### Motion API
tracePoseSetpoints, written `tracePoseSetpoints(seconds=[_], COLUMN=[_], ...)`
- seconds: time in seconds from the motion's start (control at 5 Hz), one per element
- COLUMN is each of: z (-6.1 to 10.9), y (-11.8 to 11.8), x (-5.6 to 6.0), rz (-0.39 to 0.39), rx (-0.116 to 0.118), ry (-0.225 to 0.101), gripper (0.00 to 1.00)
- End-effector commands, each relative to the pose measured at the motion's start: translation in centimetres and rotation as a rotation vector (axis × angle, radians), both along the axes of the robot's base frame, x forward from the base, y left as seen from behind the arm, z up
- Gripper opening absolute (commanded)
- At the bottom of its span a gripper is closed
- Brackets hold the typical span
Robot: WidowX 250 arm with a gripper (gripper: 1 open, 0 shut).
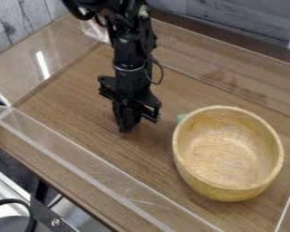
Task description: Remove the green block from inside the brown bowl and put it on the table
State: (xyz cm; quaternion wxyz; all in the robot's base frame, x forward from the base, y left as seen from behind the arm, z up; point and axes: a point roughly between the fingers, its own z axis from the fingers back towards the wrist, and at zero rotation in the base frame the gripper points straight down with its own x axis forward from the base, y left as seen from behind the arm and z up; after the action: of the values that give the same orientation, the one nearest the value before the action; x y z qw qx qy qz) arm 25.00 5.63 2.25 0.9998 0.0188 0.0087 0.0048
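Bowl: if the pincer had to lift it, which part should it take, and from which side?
Probably the thick rim, from straight above, one finger inside the wall, one outside. The bowl is too wide to span, stands upright and is empty. Its left rim is nearest the pincer, which points down; avoid the green block beside the upper-left rim.

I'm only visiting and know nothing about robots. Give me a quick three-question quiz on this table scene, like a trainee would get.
1. True or false: the green block is inside the brown bowl.
2. The gripper points: A) straight down at the table; B) sideways at the bowl; C) up at the ceiling.
3. Fill in: the green block lies on the table just outside the bowl's ____.
Key: 1 false; 2 A; 3 rim.
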Motion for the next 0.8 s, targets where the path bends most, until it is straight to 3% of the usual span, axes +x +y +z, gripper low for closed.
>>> tracePoseSetpoints(seconds=[0.0,0.2,0.4,0.6], z=[2.4,5.1,9.0,9.7], y=[0.0,0.0,0.1,0.6], x=[0.9,1.1,1.7,2.4], rz=[0.050,0.054,0.051,0.067], rx=[0.009,-0.023,-0.056,-0.048], ry=[-0.089,-0.151,-0.235,-0.283], gripper=[1.00,1.00,1.00,1.00])
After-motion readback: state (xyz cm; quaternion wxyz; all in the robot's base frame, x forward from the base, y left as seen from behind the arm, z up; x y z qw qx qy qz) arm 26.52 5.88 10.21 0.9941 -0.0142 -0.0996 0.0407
